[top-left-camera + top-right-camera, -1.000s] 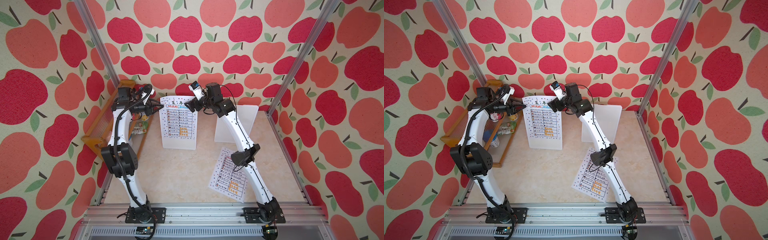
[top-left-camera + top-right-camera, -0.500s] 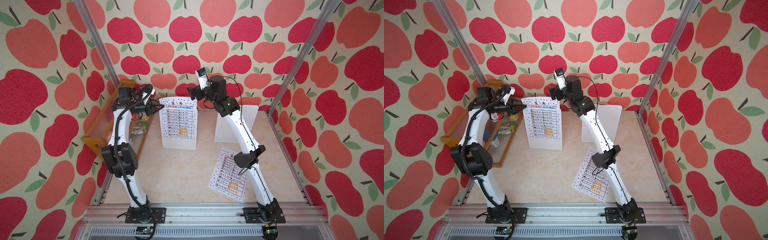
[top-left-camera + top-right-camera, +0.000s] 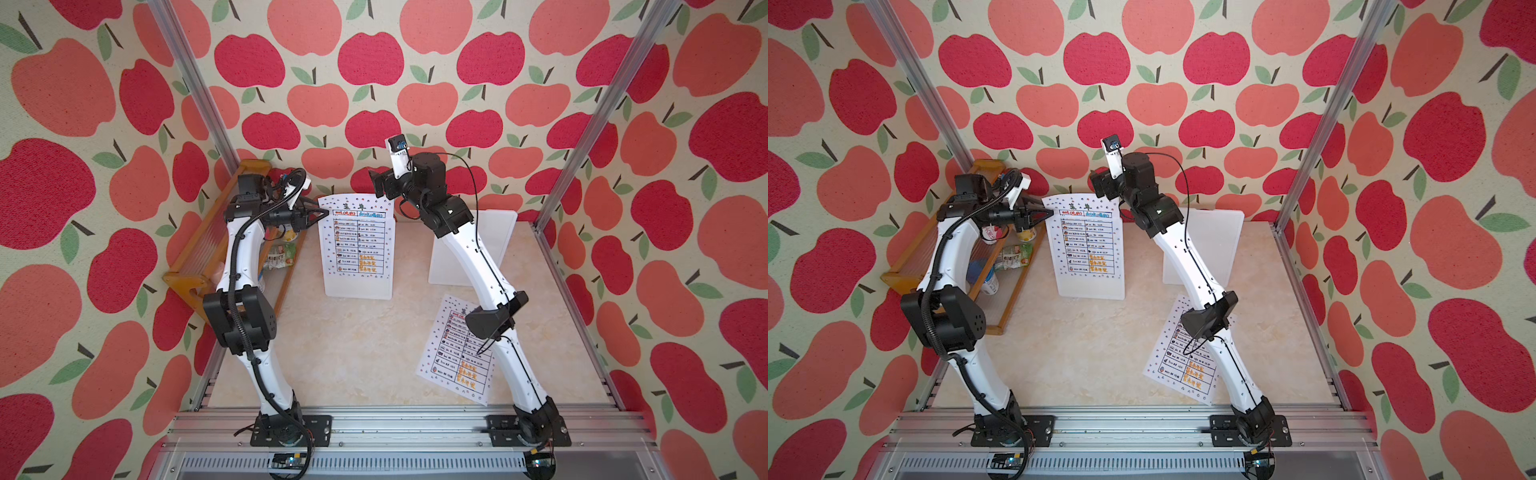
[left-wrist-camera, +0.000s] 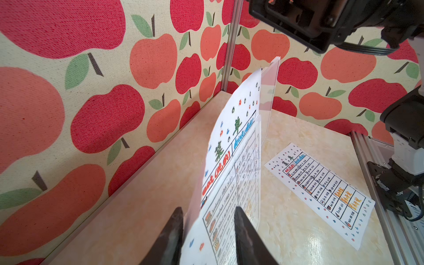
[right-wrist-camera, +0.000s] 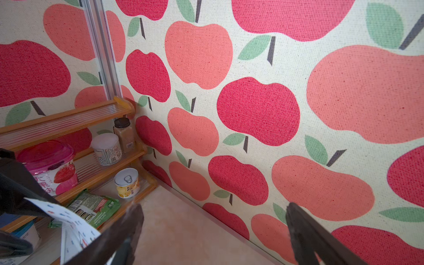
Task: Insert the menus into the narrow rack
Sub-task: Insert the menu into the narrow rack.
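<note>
In front of the rack (image 3: 358, 291), the second menu (image 3: 453, 365) lies flat on the counter (image 3: 353, 345). In the rack stands the first menu (image 3: 359, 241). My left gripper (image 3: 325, 213) sits narrow astride the sheet's top corner and doesn't look clamped. I'd check the sheet sits square, then back out without dragging it. Above the rack, the right gripper (image 5: 213, 206) gapes wide, empty.

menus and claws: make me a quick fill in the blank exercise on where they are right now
1. The standing menu sits in a clear rack, while the other menu lies ____ on the table.
2. The claw with its fingers either side of the standing menu's top corner belongs to the ____ arm.
3. The right claw is wide open and holds ____.

Missing words: flat; left; nothing.
</note>
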`<control>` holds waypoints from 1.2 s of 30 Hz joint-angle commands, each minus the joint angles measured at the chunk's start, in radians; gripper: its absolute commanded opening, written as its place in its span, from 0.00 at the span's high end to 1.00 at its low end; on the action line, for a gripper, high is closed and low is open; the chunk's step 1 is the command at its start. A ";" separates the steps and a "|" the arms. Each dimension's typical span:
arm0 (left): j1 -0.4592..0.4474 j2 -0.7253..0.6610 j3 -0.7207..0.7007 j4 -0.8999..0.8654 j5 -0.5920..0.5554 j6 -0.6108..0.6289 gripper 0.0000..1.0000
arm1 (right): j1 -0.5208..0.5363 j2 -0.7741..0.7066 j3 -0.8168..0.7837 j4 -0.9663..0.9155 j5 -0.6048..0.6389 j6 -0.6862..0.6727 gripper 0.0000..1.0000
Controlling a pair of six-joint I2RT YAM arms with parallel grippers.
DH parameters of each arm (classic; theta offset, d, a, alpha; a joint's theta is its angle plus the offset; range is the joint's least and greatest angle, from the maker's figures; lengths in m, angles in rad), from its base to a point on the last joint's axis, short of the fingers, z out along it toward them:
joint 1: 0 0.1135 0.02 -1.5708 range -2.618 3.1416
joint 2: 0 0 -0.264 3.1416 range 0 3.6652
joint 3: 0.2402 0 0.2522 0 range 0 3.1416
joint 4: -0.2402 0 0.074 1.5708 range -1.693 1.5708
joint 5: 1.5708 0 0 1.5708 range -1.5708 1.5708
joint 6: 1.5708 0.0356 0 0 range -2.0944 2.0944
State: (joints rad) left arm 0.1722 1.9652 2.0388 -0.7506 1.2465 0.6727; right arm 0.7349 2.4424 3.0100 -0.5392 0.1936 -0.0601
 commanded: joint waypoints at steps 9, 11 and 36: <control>0.025 0.014 0.019 -0.018 0.048 0.052 0.61 | 0.000 0.030 -0.011 -0.044 0.015 -0.004 0.01; 0.026 0.014 0.021 -0.016 0.054 0.051 0.61 | 0.000 0.033 -0.011 -0.060 0.002 -0.001 0.01; 0.022 0.044 0.026 -0.030 0.054 0.066 0.61 | 0.002 0.063 0.033 -0.175 -0.045 0.011 0.01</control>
State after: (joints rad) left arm 0.1928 1.9911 2.0411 -0.7582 1.2728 0.7033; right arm 0.7349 2.4916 3.0116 -0.6849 0.1642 -0.0612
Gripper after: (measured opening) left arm 0.391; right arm 0.989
